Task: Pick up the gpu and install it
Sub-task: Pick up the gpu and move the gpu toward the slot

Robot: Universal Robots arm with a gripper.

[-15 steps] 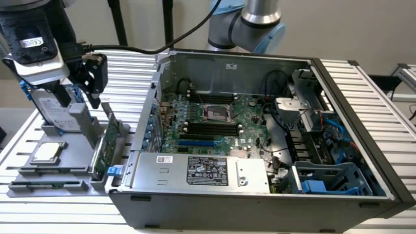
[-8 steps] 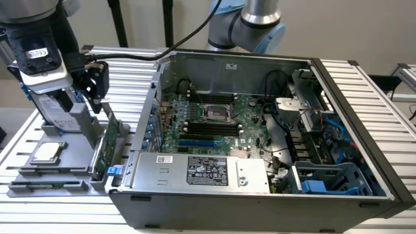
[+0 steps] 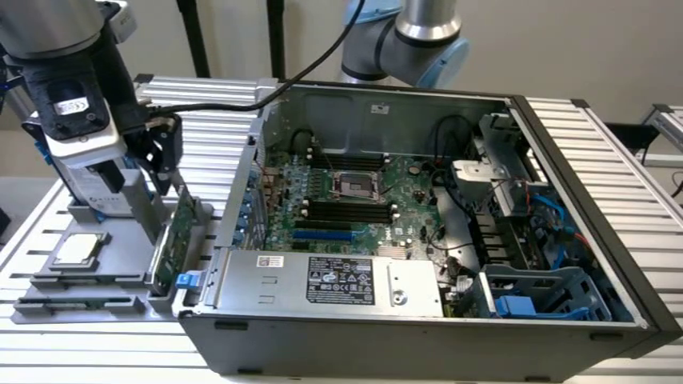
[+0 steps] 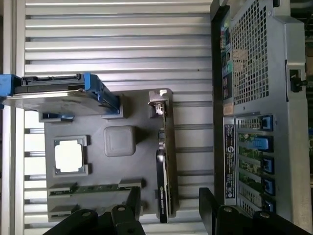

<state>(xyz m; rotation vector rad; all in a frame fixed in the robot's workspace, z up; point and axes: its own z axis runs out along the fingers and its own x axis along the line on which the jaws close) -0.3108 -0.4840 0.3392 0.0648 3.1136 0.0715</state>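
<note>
Pincer (image 4: 168, 209) wide above the gpu (image 4: 164, 166), nothing held.
The gpu stands on edge in the holder (image 4: 144, 147) beside the case (image 3: 427, 352); centre the jaws squarely across its thin edge before closing.

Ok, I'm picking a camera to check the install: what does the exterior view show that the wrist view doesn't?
Exterior view: the motherboard inside the open case. Wrist view: the case's meshed rear face. Both: the gpu standing on edge in its grey holder, the cpu chip in that holder, and the open tool over the gpu.
</note>
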